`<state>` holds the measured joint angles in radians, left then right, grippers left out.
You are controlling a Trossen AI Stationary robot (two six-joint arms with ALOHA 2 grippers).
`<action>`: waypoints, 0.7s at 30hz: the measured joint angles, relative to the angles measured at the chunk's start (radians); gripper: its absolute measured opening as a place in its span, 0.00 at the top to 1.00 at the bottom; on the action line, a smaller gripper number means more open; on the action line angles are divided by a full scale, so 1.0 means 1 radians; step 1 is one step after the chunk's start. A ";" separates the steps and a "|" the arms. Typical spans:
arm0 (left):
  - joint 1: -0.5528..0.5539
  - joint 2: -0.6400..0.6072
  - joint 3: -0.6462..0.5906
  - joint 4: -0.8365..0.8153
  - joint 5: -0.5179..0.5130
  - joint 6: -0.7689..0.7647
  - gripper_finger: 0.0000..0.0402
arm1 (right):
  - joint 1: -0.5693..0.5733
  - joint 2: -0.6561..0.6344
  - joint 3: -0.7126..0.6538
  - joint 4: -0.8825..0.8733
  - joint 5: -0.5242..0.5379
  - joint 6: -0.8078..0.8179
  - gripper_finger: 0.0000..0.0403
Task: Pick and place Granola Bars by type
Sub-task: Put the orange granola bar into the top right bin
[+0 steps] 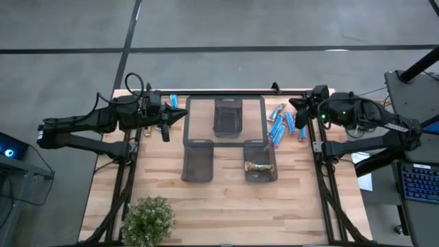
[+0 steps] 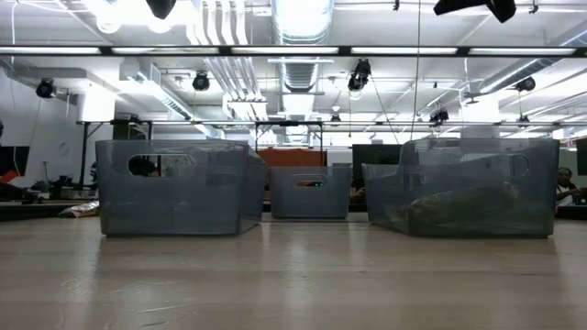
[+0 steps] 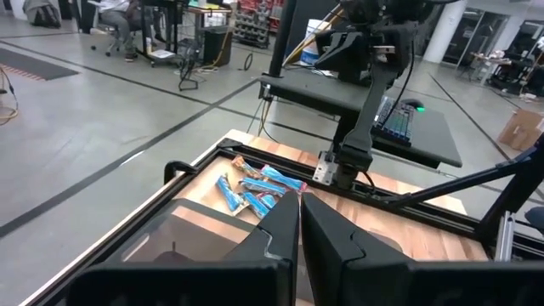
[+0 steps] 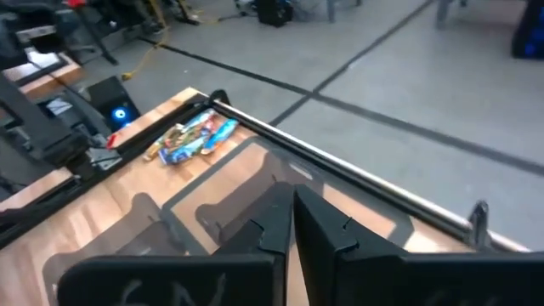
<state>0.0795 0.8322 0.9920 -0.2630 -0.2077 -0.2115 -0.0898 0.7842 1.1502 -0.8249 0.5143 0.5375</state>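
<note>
Both dark six-joint arms reach in over the pale wooden slatted table (image 1: 226, 199), one from each side. Seen from above, the left arm stretches in from the table's left side, and the left gripper (image 1: 180, 116) points toward the far left corner of the bins; its two dark fingers (image 3: 276, 229) are pressed together with nothing between them. The right arm is bent at the far right corner, and the right gripper (image 1: 296, 104) has its dark fingers (image 4: 285, 217) closed and empty as well.

Three translucent grey plastic rectangular bins stand mid-table: the far centre bin (image 1: 228, 116), the near left bin (image 1: 198, 160) and the near right bin (image 1: 260, 160). One brownish-gold foil-wrapped granola bar (image 1: 260, 166) lies inside the near right bin. A cluster of bright blue foil-wrapped granola bars (image 1: 282, 123) lies on the table just right of the bins, near the right gripper. A few more blue-wrapped bars (image 1: 173, 101) lie at the far edge beside the left gripper. A small green leafy potted plant (image 1: 147, 221) stands at the near left edge
</note>
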 joint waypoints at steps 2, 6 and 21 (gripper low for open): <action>0.001 0.000 0.000 0.000 0.000 0.000 1.00 | -0.023 0.010 0.014 -0.043 -0.035 0.035 0.92; 0.009 0.000 0.000 0.000 0.000 0.000 1.00 | -0.065 0.028 0.032 -0.108 -0.112 0.093 0.81; 0.018 0.000 0.000 0.000 0.000 -0.006 1.00 | -0.187 0.194 0.039 -0.252 -0.216 0.227 0.47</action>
<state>0.0971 0.8326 0.9920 -0.2630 -0.2077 -0.2179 -0.2767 0.9781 1.1892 -1.0767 0.2987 0.7643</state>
